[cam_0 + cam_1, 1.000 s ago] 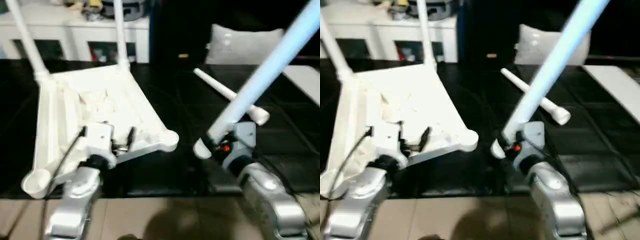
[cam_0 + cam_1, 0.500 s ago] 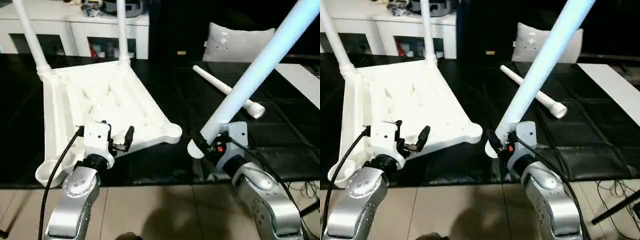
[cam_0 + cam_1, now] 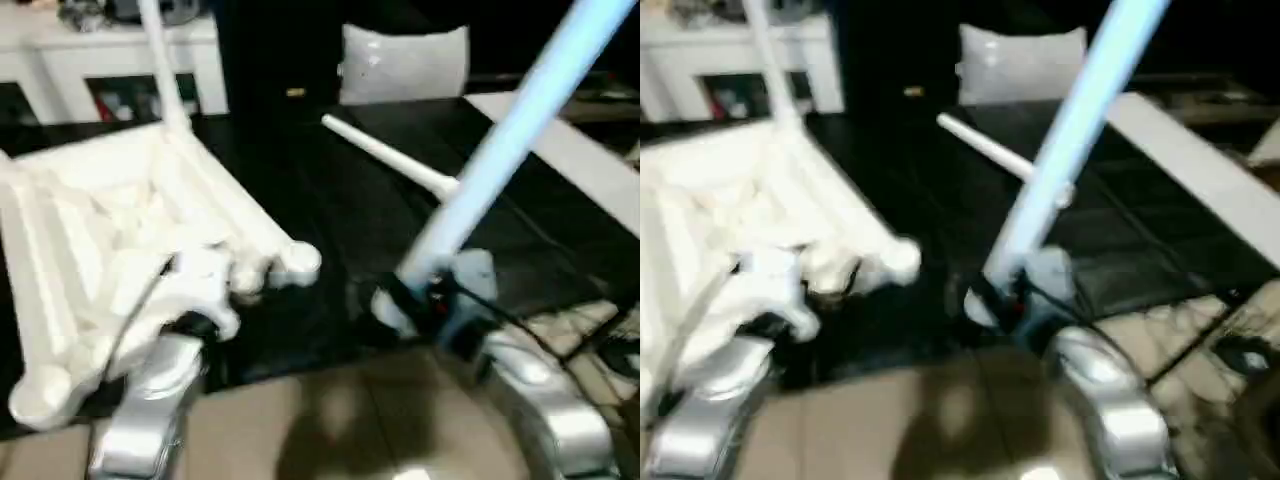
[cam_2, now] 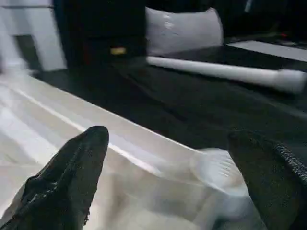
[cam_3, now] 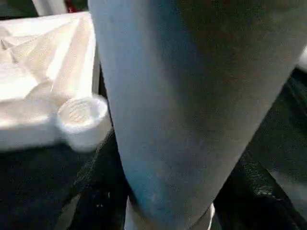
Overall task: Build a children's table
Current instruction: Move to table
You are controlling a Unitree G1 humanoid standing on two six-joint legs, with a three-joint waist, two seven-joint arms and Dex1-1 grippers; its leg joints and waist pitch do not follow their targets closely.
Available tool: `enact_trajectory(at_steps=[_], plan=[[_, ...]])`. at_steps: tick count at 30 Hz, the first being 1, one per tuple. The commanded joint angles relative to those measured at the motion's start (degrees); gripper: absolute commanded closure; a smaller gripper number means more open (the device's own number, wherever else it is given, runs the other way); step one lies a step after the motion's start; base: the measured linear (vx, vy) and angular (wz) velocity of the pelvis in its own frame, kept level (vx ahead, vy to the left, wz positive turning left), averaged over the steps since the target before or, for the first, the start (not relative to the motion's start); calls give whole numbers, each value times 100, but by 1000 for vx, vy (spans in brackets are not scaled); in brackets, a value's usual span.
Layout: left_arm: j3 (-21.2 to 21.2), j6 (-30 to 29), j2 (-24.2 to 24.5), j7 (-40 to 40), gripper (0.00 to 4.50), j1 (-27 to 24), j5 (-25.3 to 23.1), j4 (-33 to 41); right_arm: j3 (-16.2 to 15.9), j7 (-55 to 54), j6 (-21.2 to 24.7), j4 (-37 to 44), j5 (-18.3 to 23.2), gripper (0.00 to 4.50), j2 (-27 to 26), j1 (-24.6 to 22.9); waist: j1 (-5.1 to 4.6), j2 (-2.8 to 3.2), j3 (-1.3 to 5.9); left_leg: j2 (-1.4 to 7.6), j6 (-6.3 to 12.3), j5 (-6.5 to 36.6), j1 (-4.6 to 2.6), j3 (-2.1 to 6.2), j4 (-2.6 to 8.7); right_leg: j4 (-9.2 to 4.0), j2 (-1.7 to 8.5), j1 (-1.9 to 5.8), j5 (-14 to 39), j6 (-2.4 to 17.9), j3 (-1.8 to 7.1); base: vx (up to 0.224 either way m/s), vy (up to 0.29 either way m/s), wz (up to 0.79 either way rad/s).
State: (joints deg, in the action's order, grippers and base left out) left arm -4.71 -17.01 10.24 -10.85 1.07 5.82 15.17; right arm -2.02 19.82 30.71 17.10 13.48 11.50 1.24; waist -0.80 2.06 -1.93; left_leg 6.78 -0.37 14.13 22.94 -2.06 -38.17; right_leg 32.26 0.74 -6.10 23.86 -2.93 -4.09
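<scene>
The white table top lies ribbed side up on the black mat, with two white legs standing in the far corner sockets. My left gripper is open at the top's near rim, close to the empty corner socket. In the left wrist view its black fingers stand wide apart over that rim. My right gripper is shut on the thick end of a third leg, which slants up to the right. A fourth leg lies loose on the mat behind.
A grey-white cushion leans at the back, beside a white shelf unit. A white board lies at the right, with cables on the tan floor near it.
The whole picture has slid left, so the camera has turned right. My right gripper still holds the leg at the same slant, and my left gripper stays open at the rim.
</scene>
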Motion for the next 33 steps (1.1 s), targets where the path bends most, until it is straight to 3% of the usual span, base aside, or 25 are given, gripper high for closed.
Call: enact_trajectory(at_steps=[1, 2, 3, 4, 5, 6, 7, 8, 9, 10, 11, 12, 13, 14, 15, 16, 17, 18, 19, 21, 22, 23, 24, 27, 33], plan=[[68, -54, 44, 27, 0, -47, -67, -52, -127, 49, -40, 76, -15, 261, -38, 64, -198, 216, 370, 606, 2526, -2684, -1096, 956, 568, 865, -186, -985, -906, -689, -253, 102, -63, -17], [66, -61, 43, 37, 0, -43, -68, -53, -138, 80, -51, 83, -34, 261, 4, 70, -189, 137, 502, 1009, 3227, -4165, -1484, 1216, 372, 1141, 160, -1542, 501, -549, -11, 201, -7, -4], [73, -71, 31, 47, 0, -39, -80, -52, -154, 133, -58, 95, -47, 261, 76, 91, -127, 132, 486, 1001, 3101, -4422, -1425, 1103, 277, 1217, 268, -1738, 319, -569, 87, 201, -7, -4], [85, -73, 18, 61, 0, -41, -91, -49, -100, 163, 19, 112, 41, 261, 92, 123, -81, 100, 374, 749, 2476, -3567, -933, 604, 516, 1340, 246, -1649, -440, -638, 103, 0, 0, 0], [90, -73, 9, 74, 0, -36, -99, -52, -44, 187, 102, 121, 142, 261, 74, 142, 58, -134, 225, 407, 2473, -2129, -561, 701, 872, 1280, 144, -1527, -814, -464, 180, -95, 9, 16], [91, -65, -4, 89, 0, -40, -103, -40, -163, 344, 14, 158, 63, 261, 243, 173, 119, -270, 87, -75, 2136, -391, -430, 432, 870, 430, 239, -1510, -1307, -82, 411, -95, 9, 16], [91, -65, -4, 89, 0, -40, -103, -40, -163, 344, 14, 158, 63, 261, 243, 173, 160, -468, 2, -261, 1751, 565, -163, 248, 905, 13, 398, -1248, -1070, -253, 645, 79, -26, 60], [90, -67, -9, 95, 0, -42, -101, -33, -204, 381, -44, 164, 18, 261, 301, 182, 316, -610, 115, -419, 1298, 1073, -184, -15, -65, -589, 1247, -979, 1643, -582, 1095, 135, -50, 72], [87, -73, -33, 95, 0, -69, -72, 3, -116, 454, -99, 216, 176, 261, 267, 168, 298, -614, 151, -189, 856, 688, -28, -23, -554, -713, 1676, -738, 2573, 175, 1086, 135, -50, 72], [82, -98, -44, 88, 0, -76, -55, 22, -22, 457, -67, 222, 305, 261, 203, 170, 380, -492, 141, -87, 639, 532, 83, -6, -507, -639, 1739, -617, 2353, 504, 994, 171, -15, 55], [87, -75, -71, 71, 0, -96, -9, 49, -2, 447, -89, 209, 288, 261, 215, 185, 407, -443, 100, 93, 265, 301, 39, -15, -322, -544, 1403, -612, 1465, 1505, 1179, 176, 14, 33], [84, -108, -74, 74, 0, -111, 4, 73, -5, 453, -101, 180, 249, 261, 228, 191, 555, -316, 101, 182, 222, -419, 72, -95, 124, -384, 976, -534, 117, 2118, 856, 176, 14, 33], [84, -130, -76, 82, 0, -124, 10, 88, -10, 463, -119, 158, 221, 261, 238, 188, 584, -215, 150, 275, 228, -1013, -67, -142, 444, -204, 702, -662, -607, 2039, 590, 170, 32, 14], [97, -131, -84, 75, 0, -121, -6, 87, -12, 468, -193, 101, 193, 261, 279, 183, 413, -73, 279, 491, 731, -3074, -582, 116, 539, 429, 122, -1229, -1869, 1327, 98, 200, 80, 12], [99, -120, -79, 63, 0, -112, -17, 80, 27, 423, -223, 56, 198, 261, 256, 181, 378, 16, 288, 740, 880, -3937, -946, 355, 457, 559, 218, -1661, -1611, 909, 187, 200, 80, 12], [102, -116, -72, 54, 0, -103, -24, 75, 52, 389, -239, 24, 210, 261, 243, 183, 440, -93, 449, 829, 834, -6704, -1253, 535, 184, 547, 469, -1906, -1884, 167, 357, 165, 102, 9], [89, -115, -45, 37, 0, -92, -51, 70, 77, 360, -242, 5, 234, 261, 223, 183, 430, -91, 443, 545, 573, -8670, -1242, 486, 69, 431, 447, -1992, -2343, -193, 406, 41, 60, 1], [65, -103, -9, -14, 0, -79, -65, 59, 99, 318, -260, -18, 238, 261, 197, 182, 427, -197, 401, 200, 271, -8066, -1041, 266, 100, 185, 413, -1883, -2716, -83, 437, 41, 60, 1], [23, -100, 23, -102, 0, -67, -56, 51, 159, 252, -251, -37, 259, 261, 123, 179, 428, -407, 322, -64, 94, -5791, -715, -29, 172, 111, 466, -1621, -3284, 223, 515, 0, 0, 0], [-16, -115, 43, -205, 0, -60, -12, 49, 219, 199, -251, -53, 276, 261, 48, 177, 445, -474, 306, -89, 165, -4016, -405, -122, 287, 139, 585, -1308, -3654, 498, 617, 0, 0, 0], [-71, -133, 63, -330, 0, -63, 49, 62, 242, 140, -295, -59, 221, 261, 35, 171, 466, -392, 286, 7, 217, -2618, -302, -131, 370, 102, 712, -1236, -3489, 739, 648, 0, 0, 0], [-106, -149, 80, -415, 0, -67, 91, 76, 247, 99, -340, -66, 180, 261, 38, 167, 442, -359, 211, 135, 127, -1447, -227, -89, 519, 44, 773, -1171, -2626, 959, 614, -72, -46, -2], [-163, -180, 120, -548, 0, -71, 147, 92, 280, 45, -420, -81, 164, 261, 27, 164, 407, -301, 164, 230, -30, -489, -252, -74, 624, 2, 762, -1175, -1637, 1156, 569, -72, -46, -2], [-211, -162, 153, -631, 0, -83, 153, 64, 374, 14, -400, -57, 241, 261, 14, 175, 311, -276, 98, 334, -88, 804, -290, -71, 723, -81, 748, -1242, -455, 1385, 589, -92, -23, 0], [-219, -63, 168, -702, 0, -93, 152, 8, 288, -64, -384, 73, 143, 261, -23, 22, 280, -268, 66, 434, -156, 1520, -283, -253, 785, -197, 759, -1338, 618, 1246, 560, -51, -25, 6]])
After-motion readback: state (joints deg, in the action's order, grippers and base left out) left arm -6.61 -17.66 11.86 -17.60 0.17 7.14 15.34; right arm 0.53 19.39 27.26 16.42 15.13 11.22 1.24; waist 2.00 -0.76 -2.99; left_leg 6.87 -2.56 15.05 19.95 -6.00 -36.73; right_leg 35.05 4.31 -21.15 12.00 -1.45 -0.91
